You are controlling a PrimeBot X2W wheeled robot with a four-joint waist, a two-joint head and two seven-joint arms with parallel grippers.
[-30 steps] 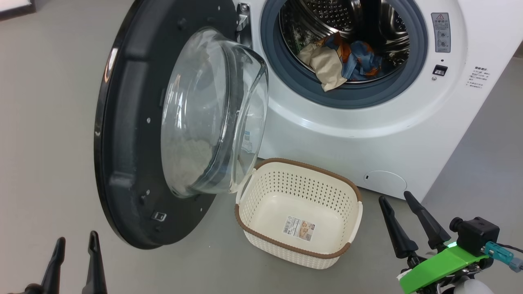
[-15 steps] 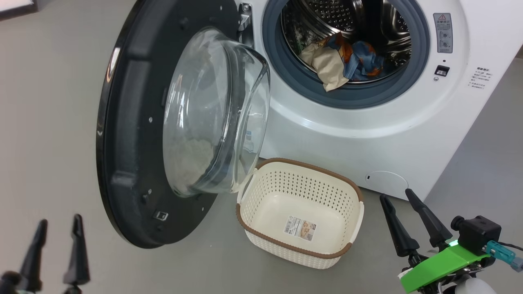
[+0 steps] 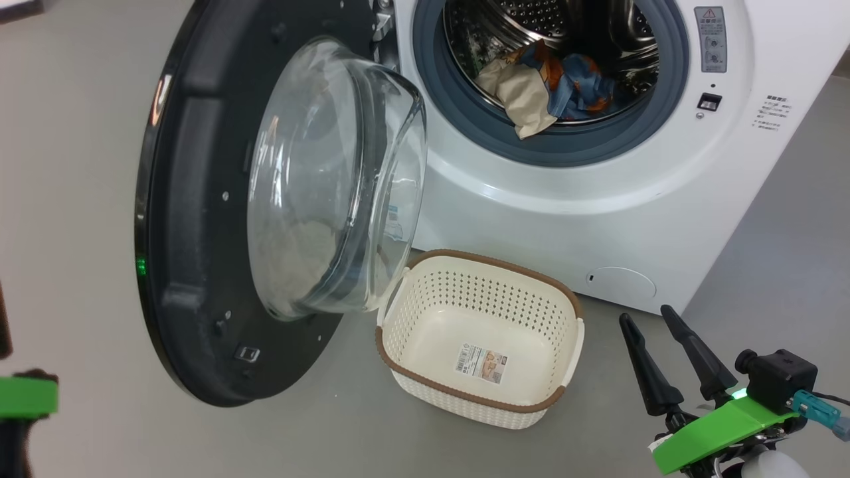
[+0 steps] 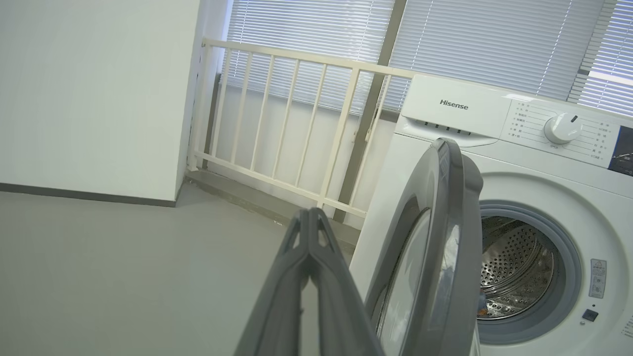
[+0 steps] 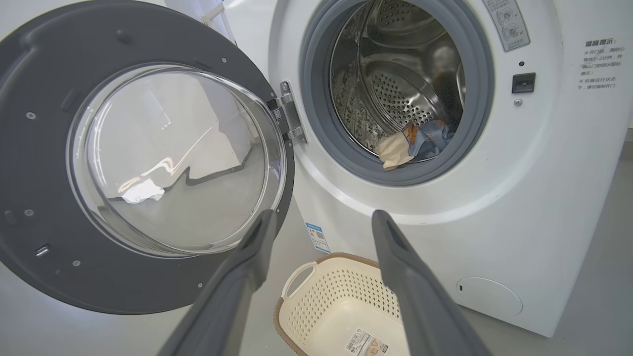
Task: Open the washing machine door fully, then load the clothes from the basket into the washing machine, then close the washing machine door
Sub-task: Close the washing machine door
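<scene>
The washing machine door stands swung out to the left, its glass bowl facing the basket. The clothes, light blue with orange patches plus a beige piece, lie inside the steel drum of the washing machine. On the floor in front sits the cream basket, with only a label sticker on its floor. My right gripper hovers open at the lower right, right of the basket, holding nothing. In the left wrist view my left gripper is shut on nothing, left of the door, which is seen edge-on.
Grey floor spreads to the left of the door. A white railing and window blinds stand behind the machine, and a white wall is at the left. The machine has a round white flap low on its front.
My left gripper has closed and slid left, so its fingers have left the head view. The head camera has shifted slightly. The right gripper, door and basket have stayed put.
</scene>
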